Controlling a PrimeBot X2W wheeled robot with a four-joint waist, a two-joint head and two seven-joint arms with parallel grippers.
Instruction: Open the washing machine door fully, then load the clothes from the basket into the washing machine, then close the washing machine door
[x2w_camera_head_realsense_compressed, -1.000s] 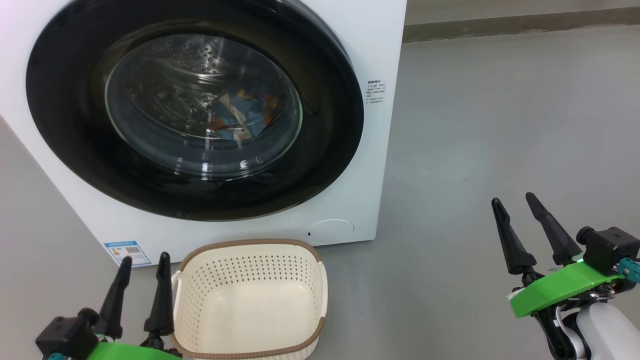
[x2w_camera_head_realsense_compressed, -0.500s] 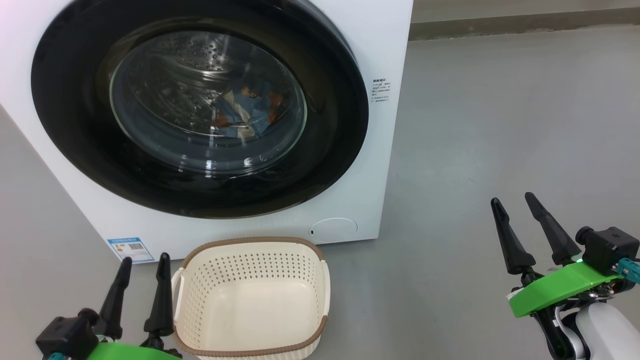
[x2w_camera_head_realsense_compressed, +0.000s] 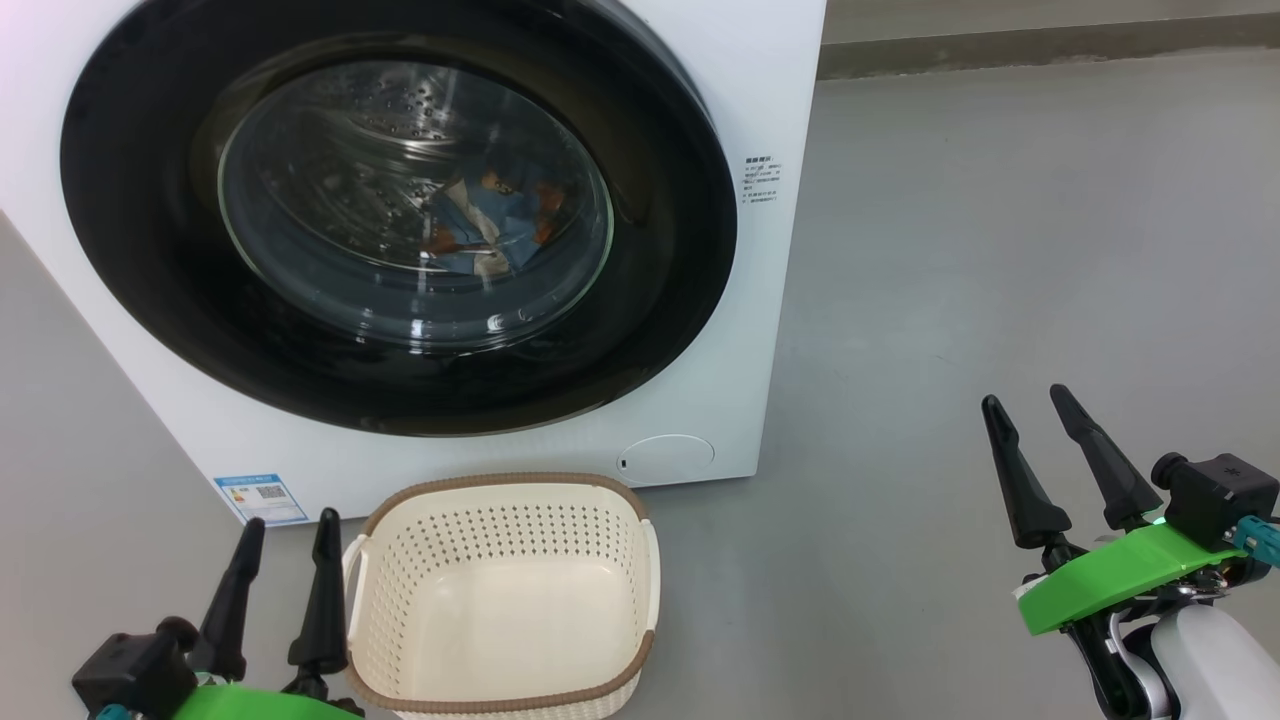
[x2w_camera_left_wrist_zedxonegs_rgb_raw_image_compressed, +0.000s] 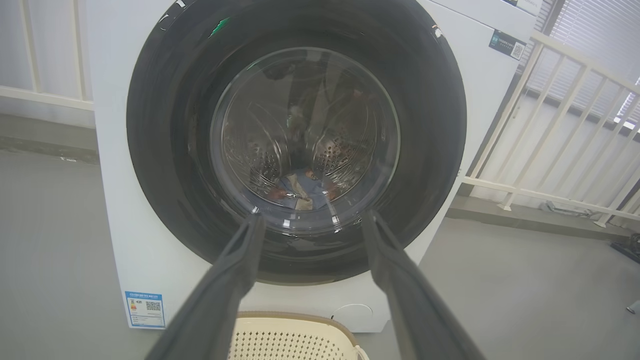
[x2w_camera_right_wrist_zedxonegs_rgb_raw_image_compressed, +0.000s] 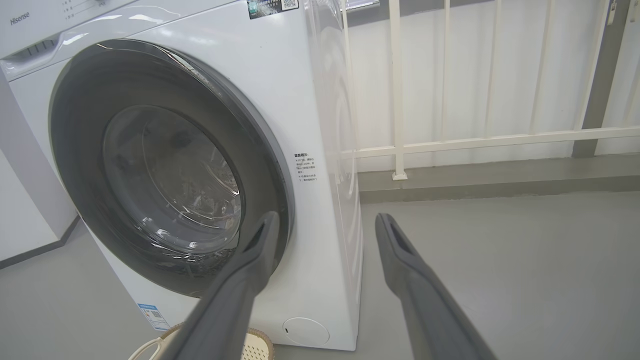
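1. white and boxy, the washing machine (x2w_camera_head_realsense_compressed: 770, 300) has smooth flat panels and square edges. it stands straight ahead of the left gripper (x2w_camera_head_realsense_compressed: 291, 519) and ahead-left of the right gripper (x2w_camera_head_realsense_compressed: 1024, 396).
2. grey and matte, the floor (x2w_camera_head_realsense_compressed: 1000, 250) spreads smooth under everything, bare ahead of the right gripper.
3. glossy black and round, the washing machine door (x2w_camera_head_realsense_compressed: 140, 250) sits shut, flush against the front. a bulging clear glass bowl at its centre catches reflections. it is above and beyond the left gripper, well apart from both sets of fingers.
4. cream plastic with rows of small holes, the basket (x2w_camera_head_realsense_compressed: 500, 487) is rectangular with rounded corners and a brown woven-look rim. it rests on the floor at the machine's base, just beside the left gripper on its right side. i cannot tell whether the rim touches the nearer finger. its smooth bottom lies bare.
5. soft light blue fabric with orange-brown patches, the clothes (x2w_camera_head_realsense_compressed: 490, 225) lie crumpled in the perforated steel drum behind the glass, far ahead of the left gripper.
6. the left gripper's two long, dark, tapering fingers stand spread apart, grasping nothing.
7. the right gripper is released too, its fingers parted over bare floor, well to the right of machine and basket.
8. a small blue label sticker (x2w_camera_head_realsense_compressed: 260, 497) sits on the machine's lower front corner, just beyond the left fingertips.
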